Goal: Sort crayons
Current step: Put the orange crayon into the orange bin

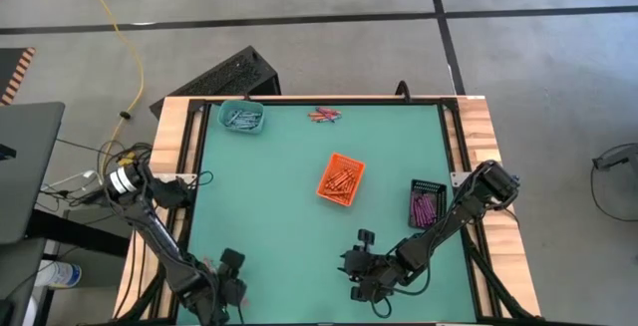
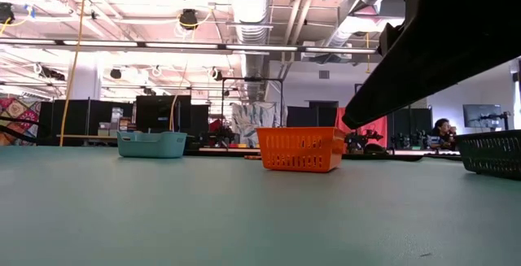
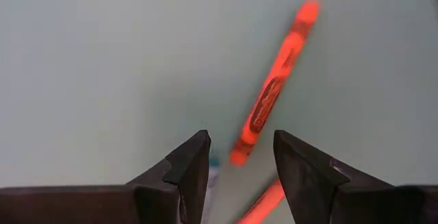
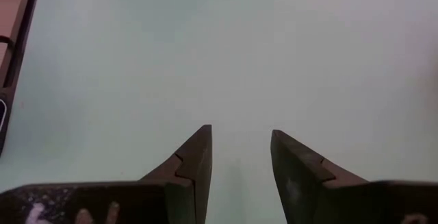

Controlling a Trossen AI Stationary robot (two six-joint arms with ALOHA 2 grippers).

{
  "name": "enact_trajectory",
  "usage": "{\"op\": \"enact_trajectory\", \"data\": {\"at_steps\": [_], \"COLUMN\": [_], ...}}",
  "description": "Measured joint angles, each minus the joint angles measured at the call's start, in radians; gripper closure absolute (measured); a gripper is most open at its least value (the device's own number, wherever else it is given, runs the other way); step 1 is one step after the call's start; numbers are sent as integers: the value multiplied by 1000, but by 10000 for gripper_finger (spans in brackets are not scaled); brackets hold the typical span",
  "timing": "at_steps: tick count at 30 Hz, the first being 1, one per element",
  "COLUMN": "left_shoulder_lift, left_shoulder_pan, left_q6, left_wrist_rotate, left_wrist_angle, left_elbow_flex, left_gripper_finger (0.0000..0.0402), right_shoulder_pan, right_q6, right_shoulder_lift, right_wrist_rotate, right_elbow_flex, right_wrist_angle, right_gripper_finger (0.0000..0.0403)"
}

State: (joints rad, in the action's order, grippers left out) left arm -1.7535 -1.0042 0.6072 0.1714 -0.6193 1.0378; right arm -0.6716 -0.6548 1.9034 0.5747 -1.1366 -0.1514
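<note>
Directly below the left hand (image 3: pixel 241 157), whose fingers stand apart and hold nothing, an orange-red crayon (image 3: pixel 274 87) lies loose on the tabletop (image 1: pixel 269 216). Right hand (image 4: pixel 241 157) hovers likewise apart and empty over bare tabletop near the front edge. Sorting appears largely done: the teal tray (image 1: pixel 241 119), orange tray (image 1: pixel 341 179) and dark tray (image 1: pixel 426 204) hold crayons, while a small cluster (image 1: pixel 324 116) at the far edge remains unsorted.

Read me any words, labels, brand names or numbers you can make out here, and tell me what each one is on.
None can be read.
Orange-red crayon under the left gripper: dark print on its wrapper, too blurred to read.
Orange basket, teal basket, black basket: no lettering visible.
</note>
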Motion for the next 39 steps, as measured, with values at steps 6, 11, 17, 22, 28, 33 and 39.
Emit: {"op": "enact_trajectory", "data": {"at_steps": [6,11,17,22,28,33,39], "left_shoulder_lift": [0,0,-6,-65,-90,-95,-99], "left_shoulder_pan": [2,8,8,8,8,-1,3], "left_q6": [-42,-57,-107,-117,-112,-163,-178], "left_wrist_rotate": [26,28,33,4,24,46,74], "left_wrist_angle": [64,106,167,166,160,146,149], "left_elbow_flex": [0,0,1,6,21,56,71], "left_gripper_finger": [249,250,270,285,322,389,398], "right_shoulder_pan": [0,0,0,0,0,0,0], "right_q6": [0,0,0,0,0,0,6], "right_shoulder_lift": [0,0,0,0,0,0,0], "right_wrist_rotate": [0,0,0,0,1,1,1], "right_elbow_flex": [0,0,0,0,0,0,0], "right_wrist_angle": [0,0,0,-1,0,2,2], "right_gripper_finger": [258,258,258,258,258,258,258]}}
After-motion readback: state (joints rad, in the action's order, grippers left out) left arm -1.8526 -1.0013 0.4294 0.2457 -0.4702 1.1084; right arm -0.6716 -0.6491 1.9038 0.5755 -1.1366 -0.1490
